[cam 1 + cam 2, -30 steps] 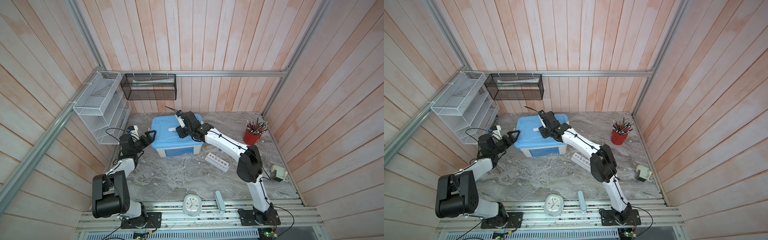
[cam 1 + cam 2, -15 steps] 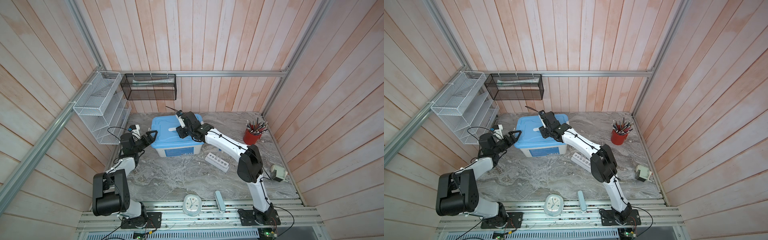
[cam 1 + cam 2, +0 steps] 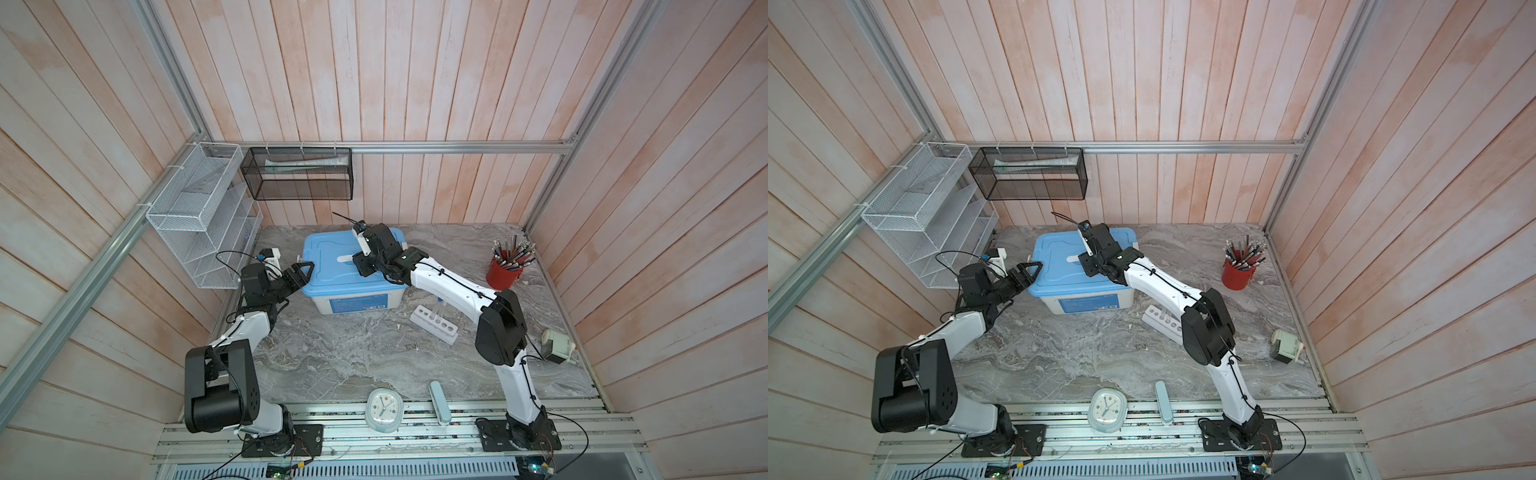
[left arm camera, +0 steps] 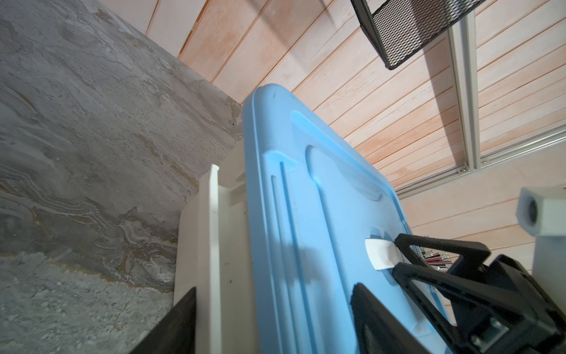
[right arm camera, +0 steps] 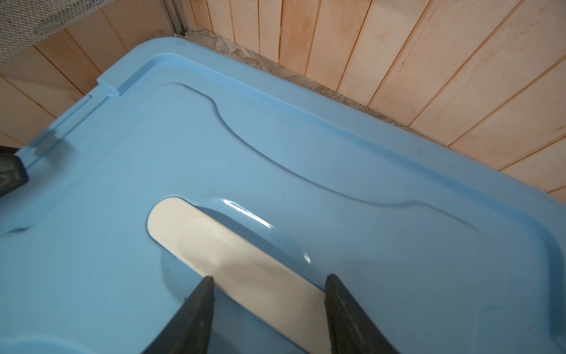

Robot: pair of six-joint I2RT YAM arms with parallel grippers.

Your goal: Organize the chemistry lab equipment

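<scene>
A white box with a blue lid [image 3: 332, 266] [image 3: 1059, 266] stands at the back of the table. My right gripper [image 3: 360, 268] [image 3: 1089, 268] [image 5: 269, 277] reaches down onto the lid, open across its flat white handle [image 5: 220, 251] [image 3: 347, 258], a fingertip at each edge. At the box's left end my left gripper [image 3: 305, 272] [image 3: 1030, 272] [image 4: 275, 288] is open astride the lid's rim, with one finger over the lid and one outside the white box wall [image 4: 214, 245]. The white six-hole rack [image 3: 434, 326] [image 3: 1156, 318] stands in front of the box, with thin clear tubes [image 3: 438, 309] upright in it.
A red cup of pens [image 3: 505, 272] stands at the right wall. A white clock [image 3: 384, 409] and a pale blue case [image 3: 438, 401] lie at the front edge, a small white device [image 3: 557, 347] at the right. A wire shelf [image 3: 199, 220] and black mesh basket [image 3: 299, 174] hang on the walls.
My left gripper's jaws have drawn closer together around the lid's left rim. The right arm has kept its place on the handle.
</scene>
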